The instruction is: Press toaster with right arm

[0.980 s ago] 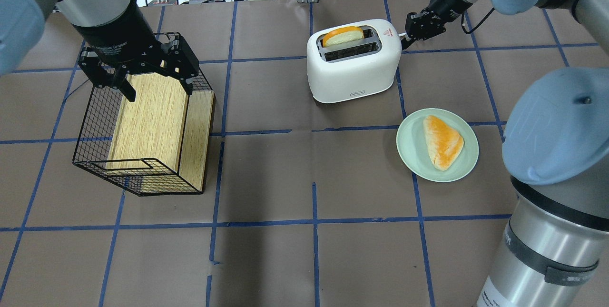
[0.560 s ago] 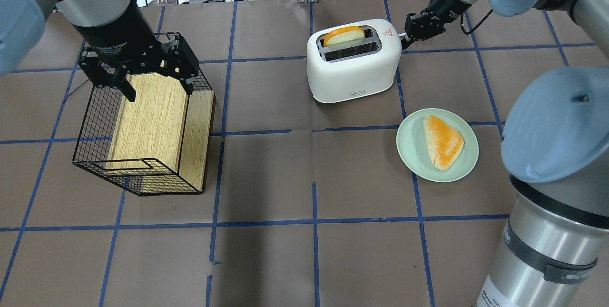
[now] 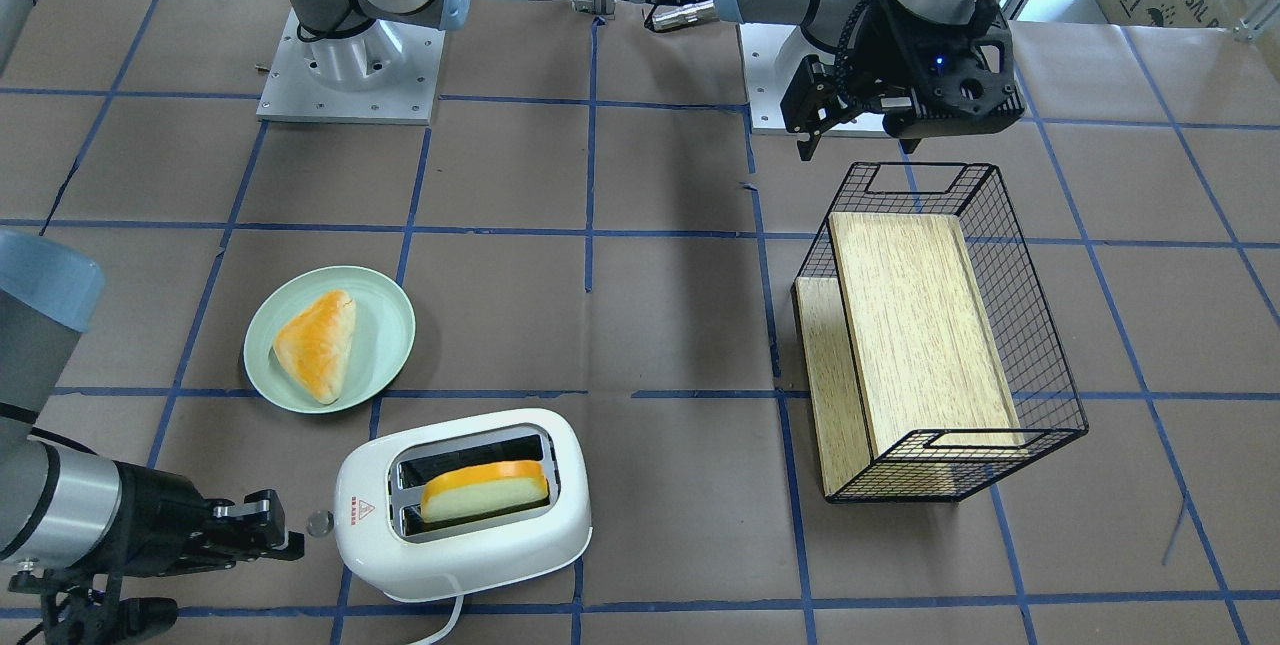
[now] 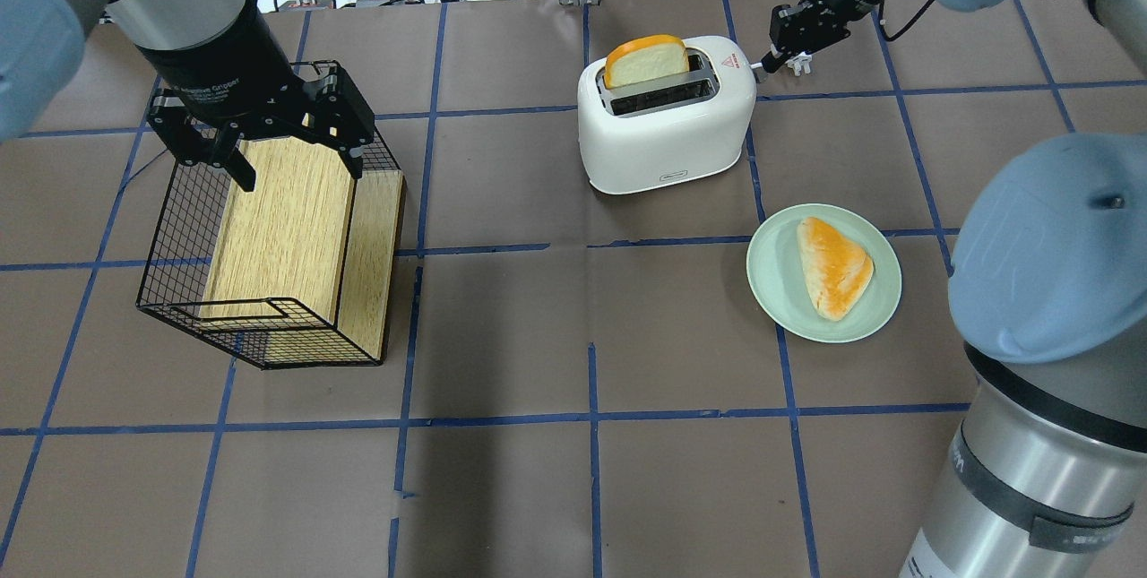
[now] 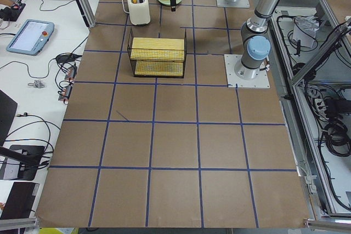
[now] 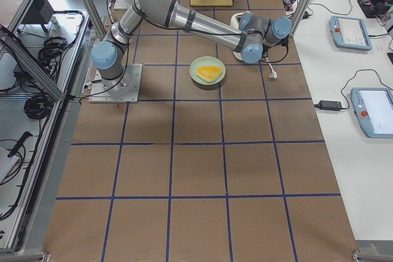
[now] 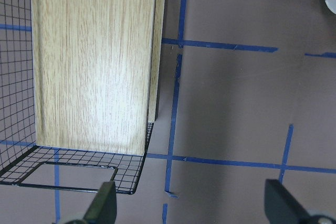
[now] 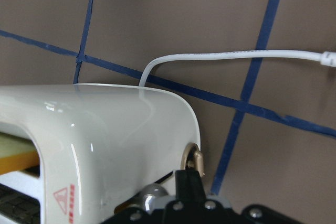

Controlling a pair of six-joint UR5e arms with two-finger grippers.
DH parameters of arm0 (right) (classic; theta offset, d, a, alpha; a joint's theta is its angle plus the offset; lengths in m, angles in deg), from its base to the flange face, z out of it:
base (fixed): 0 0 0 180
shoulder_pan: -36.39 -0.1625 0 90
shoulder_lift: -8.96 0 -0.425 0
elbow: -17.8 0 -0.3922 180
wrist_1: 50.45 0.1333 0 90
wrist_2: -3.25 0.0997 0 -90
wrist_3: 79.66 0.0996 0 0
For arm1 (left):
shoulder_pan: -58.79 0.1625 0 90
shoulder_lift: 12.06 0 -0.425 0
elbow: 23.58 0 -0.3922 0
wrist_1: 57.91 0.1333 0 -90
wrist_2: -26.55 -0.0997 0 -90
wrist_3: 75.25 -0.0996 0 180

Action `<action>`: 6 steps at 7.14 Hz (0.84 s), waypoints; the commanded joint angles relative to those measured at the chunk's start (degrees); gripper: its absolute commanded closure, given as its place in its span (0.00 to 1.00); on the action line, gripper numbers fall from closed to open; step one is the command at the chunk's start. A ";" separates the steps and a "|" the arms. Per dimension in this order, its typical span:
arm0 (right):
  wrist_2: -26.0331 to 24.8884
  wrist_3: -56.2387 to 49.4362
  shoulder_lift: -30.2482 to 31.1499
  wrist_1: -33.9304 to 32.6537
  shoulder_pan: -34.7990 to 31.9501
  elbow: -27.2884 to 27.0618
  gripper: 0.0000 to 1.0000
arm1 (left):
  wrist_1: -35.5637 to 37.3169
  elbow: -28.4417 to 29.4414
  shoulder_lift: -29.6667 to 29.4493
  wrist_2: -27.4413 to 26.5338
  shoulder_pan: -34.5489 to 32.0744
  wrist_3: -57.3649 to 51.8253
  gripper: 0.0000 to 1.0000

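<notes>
The white toaster (image 4: 668, 125) stands at the far middle of the table, with a bread slice (image 4: 645, 60) standing tall out of its far slot. It also shows in the front-facing view (image 3: 460, 525) and in the right wrist view (image 8: 105, 129). My right gripper (image 4: 781, 45) is shut and empty, just beyond the toaster's right end near the clear lever knob (image 3: 318, 523). It looks slightly apart from the knob (image 8: 149, 195). My left gripper (image 4: 296, 168) hovers open and empty over the wire basket (image 4: 166, 237).
A green plate (image 4: 771, 291) with a pastry (image 4: 835, 266) sits in front of the toaster to the right. The basket holds a wooden board (image 4: 287, 219). The toaster's white cord (image 8: 236, 54) trails off behind it. Blue tape lines cross the brown table.
The bread slice has risen higher out of the toaster slot. My right gripper has moved up and back from the toaster's end. The left arm has not moved.
</notes>
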 commanded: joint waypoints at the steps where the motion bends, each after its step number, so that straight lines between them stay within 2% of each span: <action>1: -17.08 0.49 7.86 1.25 -4.16 3.72 0.00 | 0.00 0.00 0.00 0.00 -0.03 0.00 0.00; 3: -22.76 -1.52 9.03 0.74 -5.43 3.91 0.00 | 0.00 0.00 0.00 0.00 -0.03 0.00 0.00; 4: -23.04 -1.88 11.56 1.86 -5.77 2.78 0.00 | 0.00 0.00 0.00 0.00 -0.03 0.00 0.00; 5: -22.79 -1.80 16.63 6.66 -7.17 -0.89 0.00 | 0.00 0.00 0.00 0.00 -0.03 0.00 0.00; 6: -22.96 -1.54 22.69 7.06 -7.62 -8.41 0.00 | 0.00 0.00 0.00 0.00 -0.03 0.00 0.00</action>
